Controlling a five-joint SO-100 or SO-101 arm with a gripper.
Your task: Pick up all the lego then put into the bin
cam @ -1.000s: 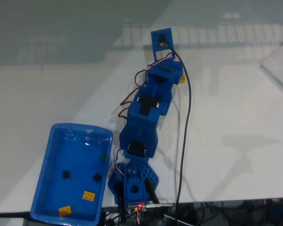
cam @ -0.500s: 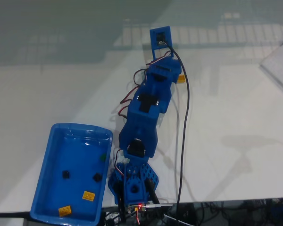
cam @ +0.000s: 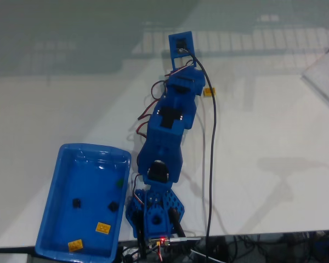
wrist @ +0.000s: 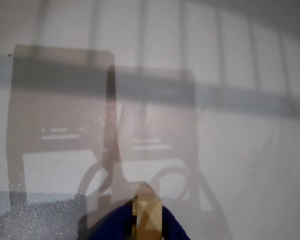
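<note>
The arm is reaching out across the bench, away from the bin. In the wrist view the gripper is pinching an orange-yellow lego. Bricks are lying in the bin, and another brick is sitting just beside the wrist. Judging by this, a carry is in hand; next, swinging over the bin and releasing.
</note>
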